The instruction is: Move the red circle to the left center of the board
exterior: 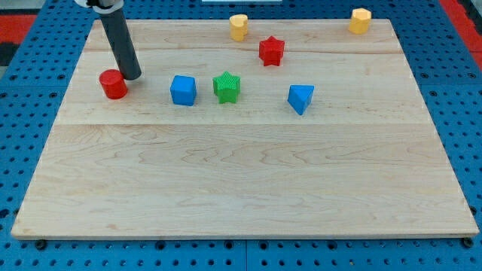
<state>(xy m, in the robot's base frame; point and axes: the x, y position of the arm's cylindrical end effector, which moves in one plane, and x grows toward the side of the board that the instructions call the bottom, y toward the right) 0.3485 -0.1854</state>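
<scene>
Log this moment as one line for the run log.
my tip: touching red circle, on its right | red circle: left edge, above centre | nearest other: blue cube | task: unfinished

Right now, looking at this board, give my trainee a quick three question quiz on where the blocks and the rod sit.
1. True or false: my tip sits at the upper right edge of the red circle.
2. Which block lies between the blue cube and the blue triangular block? A) red star B) green star C) a yellow block
3. Fill in: the two yellow blocks sit along the view's ____ edge of the board.

Key: 1 true; 2 B; 3 top.
</scene>
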